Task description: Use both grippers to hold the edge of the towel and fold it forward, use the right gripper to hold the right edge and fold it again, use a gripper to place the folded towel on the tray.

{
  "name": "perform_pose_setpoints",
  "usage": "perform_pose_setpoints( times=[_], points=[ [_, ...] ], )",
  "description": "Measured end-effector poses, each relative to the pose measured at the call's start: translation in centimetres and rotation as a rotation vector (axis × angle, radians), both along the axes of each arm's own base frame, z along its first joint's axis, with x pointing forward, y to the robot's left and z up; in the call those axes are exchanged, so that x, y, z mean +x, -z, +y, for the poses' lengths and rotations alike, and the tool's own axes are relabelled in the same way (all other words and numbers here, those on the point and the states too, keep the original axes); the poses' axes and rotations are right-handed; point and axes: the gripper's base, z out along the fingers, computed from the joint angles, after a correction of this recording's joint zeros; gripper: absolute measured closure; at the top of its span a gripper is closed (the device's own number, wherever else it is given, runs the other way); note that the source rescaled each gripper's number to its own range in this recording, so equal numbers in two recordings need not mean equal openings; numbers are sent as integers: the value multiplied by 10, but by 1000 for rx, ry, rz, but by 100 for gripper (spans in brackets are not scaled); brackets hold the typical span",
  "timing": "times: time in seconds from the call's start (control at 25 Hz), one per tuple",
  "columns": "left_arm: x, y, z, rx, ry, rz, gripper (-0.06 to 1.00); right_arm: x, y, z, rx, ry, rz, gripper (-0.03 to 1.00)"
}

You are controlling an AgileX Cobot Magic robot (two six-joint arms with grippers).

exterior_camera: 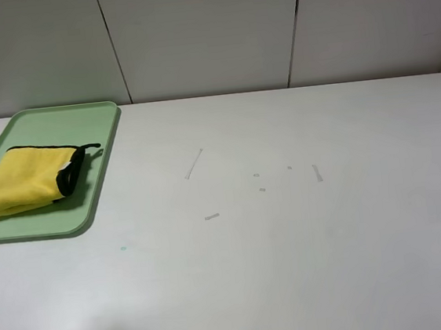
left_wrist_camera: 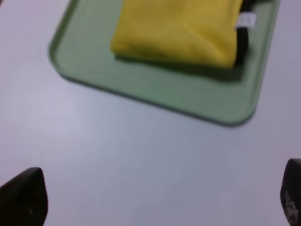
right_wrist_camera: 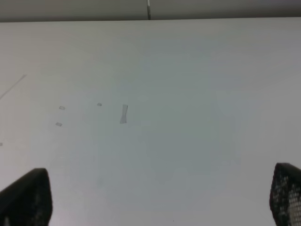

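Note:
The yellow towel (exterior_camera: pixel 29 179) lies folded on the pale green tray (exterior_camera: pixel 96 123) at the table's far left, its black edge trim and loop (exterior_camera: pixel 78 160) turned to the right. The left wrist view shows the same folded towel (left_wrist_camera: pixel 176 30) on the tray (left_wrist_camera: pixel 155 96). My left gripper (left_wrist_camera: pixel 155 200) hovers over bare table short of the tray, open, with only its two black fingertips (left_wrist_camera: pixel 23 195) showing. My right gripper (right_wrist_camera: pixel 155 197) is open over bare white table, nothing between its fingertips (right_wrist_camera: pixel 28 195). Neither gripper appears in the exterior high view.
The white table (exterior_camera: pixel 292 244) carries a few small scuff marks and tape bits (exterior_camera: pixel 317 172) near its middle. A panelled white wall (exterior_camera: pixel 206 32) runs along the far edge.

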Motion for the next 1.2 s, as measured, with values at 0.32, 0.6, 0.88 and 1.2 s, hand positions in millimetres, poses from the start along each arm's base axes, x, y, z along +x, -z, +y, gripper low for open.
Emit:
perform_pose_setpoints(
  times=[0.32,0.6,0.88,1.2],
  points=[
    [-40,-3,-4,-4,184,-5,-6,0,0,0,0,0,0,-3],
    [-70,12,-2,-23,210,-105,-6,0,0,0,0,0,0,-3],
    [-100,12,-2,-32,279,-314,-5,0,0,0,0,0,0,-3],
    [-100,13,-7,-47,342,-316,-5,0,0,1,6,-4,1,-3]
  ],
)
